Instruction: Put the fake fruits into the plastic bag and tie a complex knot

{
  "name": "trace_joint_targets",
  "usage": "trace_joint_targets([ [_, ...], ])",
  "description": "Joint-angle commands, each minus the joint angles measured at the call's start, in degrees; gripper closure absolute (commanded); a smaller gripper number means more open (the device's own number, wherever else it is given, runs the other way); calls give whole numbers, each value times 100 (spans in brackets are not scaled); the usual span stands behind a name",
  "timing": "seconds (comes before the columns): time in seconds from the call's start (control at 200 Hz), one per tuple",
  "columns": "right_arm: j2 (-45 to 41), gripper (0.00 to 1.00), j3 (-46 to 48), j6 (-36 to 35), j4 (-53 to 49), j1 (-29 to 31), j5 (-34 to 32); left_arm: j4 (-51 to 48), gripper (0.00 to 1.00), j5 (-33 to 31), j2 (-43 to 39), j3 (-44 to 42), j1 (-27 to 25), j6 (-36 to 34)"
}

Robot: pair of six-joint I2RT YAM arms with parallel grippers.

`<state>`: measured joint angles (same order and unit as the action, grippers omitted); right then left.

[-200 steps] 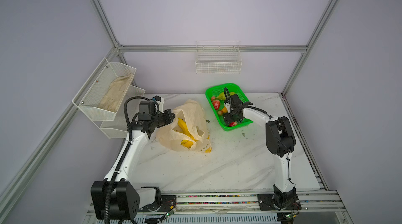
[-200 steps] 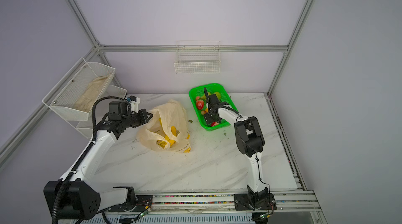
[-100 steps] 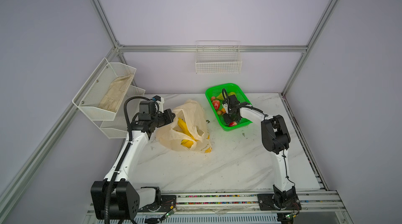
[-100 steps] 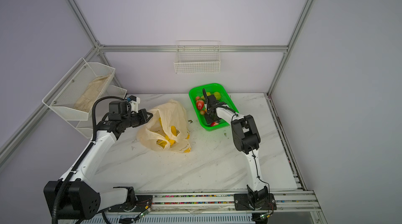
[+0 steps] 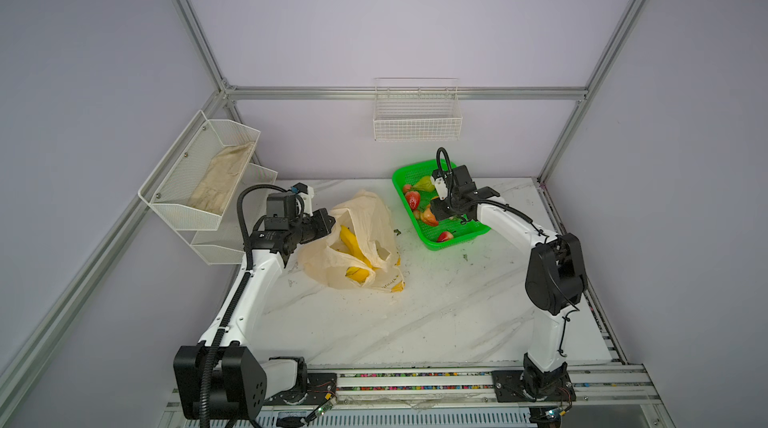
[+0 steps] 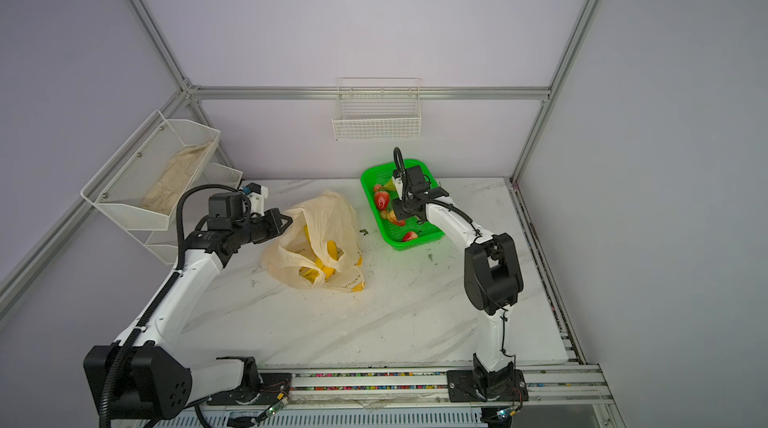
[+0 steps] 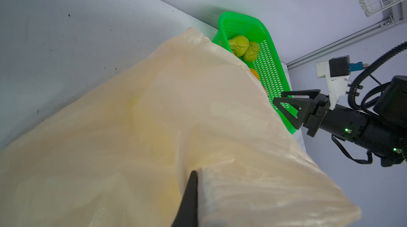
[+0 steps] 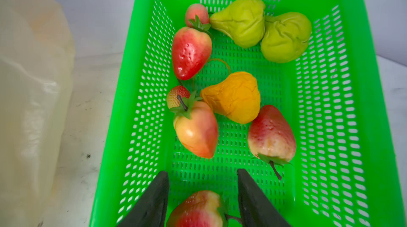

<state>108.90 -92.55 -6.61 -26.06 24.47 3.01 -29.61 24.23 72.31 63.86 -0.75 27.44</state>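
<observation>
Right fingers [image 8: 152,203] narrowed, empty above basket [image 8: 330,104] | left fingers [image 7: 189,199] still pinching plastic bag [image 7: 154,126]

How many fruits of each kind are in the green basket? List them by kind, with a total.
Strawberries: 6
Green pears: 2
Orange pear: 1
Total: 9

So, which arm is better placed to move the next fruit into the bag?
Right. The right fingers are empty above the strawberries in the green basket. The left fingers are shut on the plastic bag, holding its edge up, so that arm is busy.
</observation>
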Motion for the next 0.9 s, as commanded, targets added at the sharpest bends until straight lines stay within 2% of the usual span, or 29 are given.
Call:
trace_joint_targets([
  [0.0,-878,47,783,221,395,22,381,185,100,166,-98,-166,-88,24],
  [0.06,-1308,43,1300,429,706,26,176,198,100,145,-110,-165,-113,20],
  [0.11,-1288,38,1348,450,769,23,43,212,100,113,-91,-159,-140,33],
  [0.18,-839,31,1018,361,643,27,-129,228,100,133,-40,-124,-148,54],
  [0.28,-56,24,402,158,398,31,190,235,100,161,-24,-110,-160,75],
  [0.35,226,20,311,134,454,36,380,234,100,108,-66,-129,-172,68],
  [0.61,1040,19,-26,146,638,32,802,242,100,104,-5,-137,-174,7],
  [0.895,1652,21,-414,134,722,32,878,238,100,62,12,-161,-171,-20],
])
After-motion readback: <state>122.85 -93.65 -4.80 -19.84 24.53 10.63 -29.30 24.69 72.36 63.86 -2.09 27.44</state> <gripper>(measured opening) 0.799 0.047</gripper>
